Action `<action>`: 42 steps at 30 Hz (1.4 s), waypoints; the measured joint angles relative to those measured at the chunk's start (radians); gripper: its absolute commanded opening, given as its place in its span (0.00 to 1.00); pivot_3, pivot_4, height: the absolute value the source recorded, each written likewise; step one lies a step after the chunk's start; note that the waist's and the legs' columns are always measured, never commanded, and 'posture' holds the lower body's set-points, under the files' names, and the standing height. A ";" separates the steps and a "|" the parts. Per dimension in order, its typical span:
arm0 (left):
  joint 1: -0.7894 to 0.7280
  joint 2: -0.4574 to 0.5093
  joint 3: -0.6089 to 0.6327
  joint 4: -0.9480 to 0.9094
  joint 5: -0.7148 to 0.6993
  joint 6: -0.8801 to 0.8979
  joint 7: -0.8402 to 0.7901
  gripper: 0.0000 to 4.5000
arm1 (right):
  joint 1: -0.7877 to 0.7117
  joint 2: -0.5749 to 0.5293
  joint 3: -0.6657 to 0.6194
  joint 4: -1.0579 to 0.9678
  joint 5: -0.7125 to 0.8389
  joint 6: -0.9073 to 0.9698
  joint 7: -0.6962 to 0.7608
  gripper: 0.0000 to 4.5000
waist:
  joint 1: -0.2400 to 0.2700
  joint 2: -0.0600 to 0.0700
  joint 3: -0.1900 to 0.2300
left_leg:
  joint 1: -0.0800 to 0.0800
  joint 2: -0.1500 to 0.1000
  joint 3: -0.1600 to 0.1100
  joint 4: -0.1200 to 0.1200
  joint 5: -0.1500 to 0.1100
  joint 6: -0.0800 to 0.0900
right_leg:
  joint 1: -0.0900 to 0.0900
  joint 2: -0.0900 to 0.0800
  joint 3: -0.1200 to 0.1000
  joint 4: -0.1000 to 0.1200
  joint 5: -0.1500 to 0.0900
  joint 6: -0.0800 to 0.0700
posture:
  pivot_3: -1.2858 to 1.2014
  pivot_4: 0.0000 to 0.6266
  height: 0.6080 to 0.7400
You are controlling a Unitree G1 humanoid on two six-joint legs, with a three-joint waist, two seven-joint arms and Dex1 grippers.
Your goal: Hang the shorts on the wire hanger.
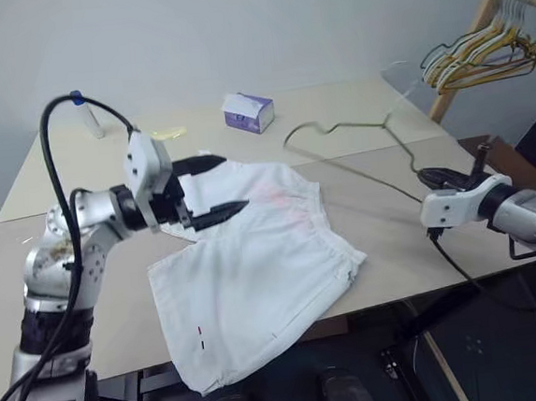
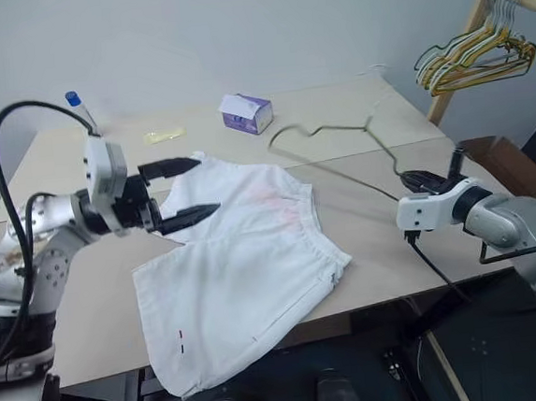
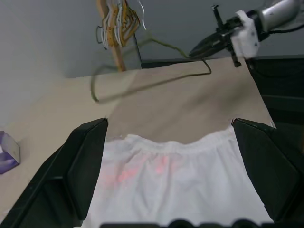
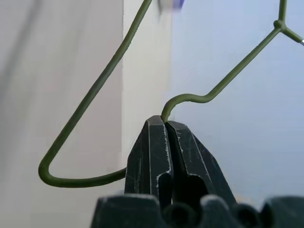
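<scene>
The white shorts [image 1: 255, 263] lie flat on the tan table [image 1: 399, 245], with a faint pink patch near the waistband. My left gripper [image 1: 222, 186] hovers open well above their far left part; in the left wrist view its fingers [image 3: 80, 166] stand wide on either side of the waistband [image 3: 175, 142]. My right gripper [image 1: 427, 177] is at the table's right side, shut on the wire hanger [image 1: 337, 127]. It holds the hanger tilted in the air above the table behind the shorts. The right wrist view shows the jaws pinched on the wire [image 4: 95, 90] near a bend.
A purple box [image 1: 248, 112] stands at the table's back middle. A blue-capped tube [image 1: 87, 113] and a yellowish strip [image 1: 168, 132] lie at the back left. A wooden rack with a bunch of hangers [image 1: 480, 49] rises past the back right corner.
</scene>
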 measured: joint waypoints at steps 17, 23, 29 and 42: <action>-0.152 0.019 -0.308 0.182 0.190 0.116 -0.191 1.00 | -0.274 0.080 0.121 0.128 -0.378 -0.359 -0.230 0.01 | -0.036 0.000 0.000 | -0.002 0.000 -0.001 0.002 0.000 0.001 | -0.001 -0.001 0.001 0.000 0.000 0.001 | 0.49 0.00 1.00; -0.136 0.011 -0.328 0.158 0.219 0.175 -0.185 0.87 | -0.280 0.086 0.120 0.130 -0.384 -0.355 -0.231 0.00 | -0.037 0.000 0.000 | -0.003 0.001 -0.002 0.007 -0.001 0.002 | 0.000 0.000 0.001 0.002 0.000 0.001 | 0.49 0.00 1.00; -0.120 -0.009 -0.328 0.140 0.216 0.216 -0.182 0.45 | -0.283 0.090 0.116 0.122 -0.383 -0.345 -0.231 0.00 | -0.036 0.000 0.000 | -0.003 0.000 -0.002 0.009 -0.002 0.003 | 0.000 -0.001 0.001 0.002 0.001 0.003 | 0.49 0.00 1.00; -0.117 -0.013 -0.304 0.145 0.232 0.216 -0.145 0.00 | -0.312 0.103 0.114 0.110 -0.383 -0.314 -0.232 0.06 | -0.042 0.000 0.000 | -0.003 0.000 -0.002 0.009 -0.002 0.003 | 0.000 -0.001 0.002 0.002 0.001 0.003 | 0.49 0.00 1.00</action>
